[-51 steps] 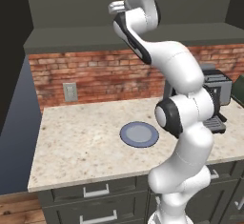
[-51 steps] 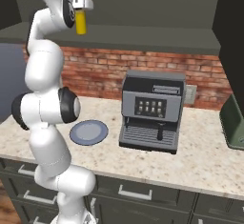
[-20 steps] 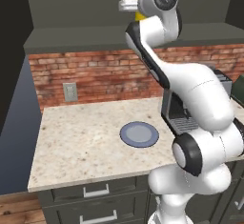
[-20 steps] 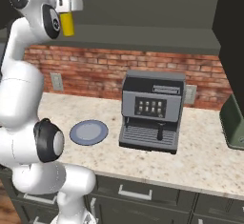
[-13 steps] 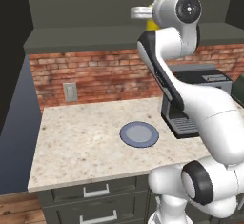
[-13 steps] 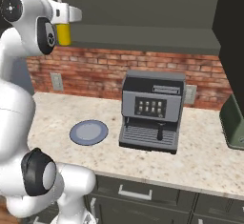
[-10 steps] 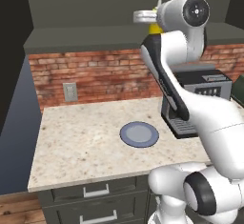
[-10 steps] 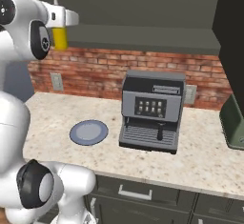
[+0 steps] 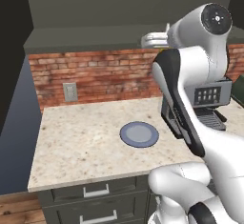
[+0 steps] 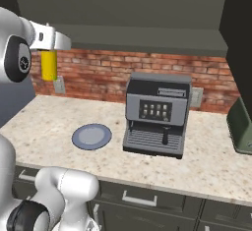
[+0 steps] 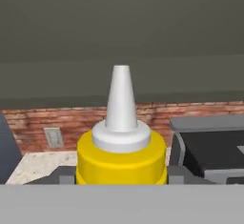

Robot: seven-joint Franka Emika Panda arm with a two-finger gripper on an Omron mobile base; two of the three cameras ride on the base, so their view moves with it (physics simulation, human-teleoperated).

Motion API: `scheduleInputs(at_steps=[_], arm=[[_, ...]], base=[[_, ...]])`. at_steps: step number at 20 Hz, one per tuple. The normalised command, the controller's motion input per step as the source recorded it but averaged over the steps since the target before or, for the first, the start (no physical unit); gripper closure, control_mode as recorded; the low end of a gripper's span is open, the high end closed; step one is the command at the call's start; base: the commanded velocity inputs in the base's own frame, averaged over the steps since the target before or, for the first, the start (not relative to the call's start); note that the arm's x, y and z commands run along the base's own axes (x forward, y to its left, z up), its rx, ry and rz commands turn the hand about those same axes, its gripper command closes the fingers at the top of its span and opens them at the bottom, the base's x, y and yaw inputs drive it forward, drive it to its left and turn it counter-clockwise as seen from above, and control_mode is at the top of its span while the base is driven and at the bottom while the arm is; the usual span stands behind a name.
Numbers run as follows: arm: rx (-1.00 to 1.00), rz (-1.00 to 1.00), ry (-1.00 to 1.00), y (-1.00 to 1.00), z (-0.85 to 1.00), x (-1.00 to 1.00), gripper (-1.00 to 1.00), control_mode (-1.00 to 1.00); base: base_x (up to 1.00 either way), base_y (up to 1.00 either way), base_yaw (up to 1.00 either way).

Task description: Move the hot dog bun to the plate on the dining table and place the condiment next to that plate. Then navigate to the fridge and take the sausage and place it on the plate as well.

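- The condiment sits at the lower centre of the hand view: a bright yellow squeeze bottle with rounded shoulders, a white collar and a white cone nozzle narrowing to a blunt tip.
- In that view the nozzle points toward the top of the frame, set against a grey cabinet underside and a band of red brick wall.
- In the right base view the condiment hangs in the upper left of the frame as a plain yellow cylinder, its lower end free in the air, high above the worktop.
- The gripper is clenched on the condiment near its upper part; dark finger tips flank the yellow body on both sides at the bottom of the hand view.
- In the left base view the gripper shows at upper centre-right, beside the white arm's top joint; the bottle cannot be made out there.
- A small blue-grey plate lies flat on the speckled beige worktop, mid-frame.
- A grey coffee machine with a dark button panel stands to the right of that plate, against the brick wall.
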Motion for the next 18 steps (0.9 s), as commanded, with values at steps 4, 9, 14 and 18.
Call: scheduleInputs(at_steps=[4,9,14,18], arm=[[0.0,0.0,0.2,0.0,-0.92,-0.33,1.0,-1.0],[0.0,0.0,0.02,0.0,-0.15,-0.09,1.0,1.0],[0.0,0.0,0.0,0.0,0.0,0.0,1.0,1.0],[0.0,0.0,0.0,0.0,0.0,0.0,1.0,1.0]], base=[[0.0,0.0,0.0],[-0.74,0.0,-0.02],[-1.0,0.02,0.04],[-0.9,0.13,0.65]])
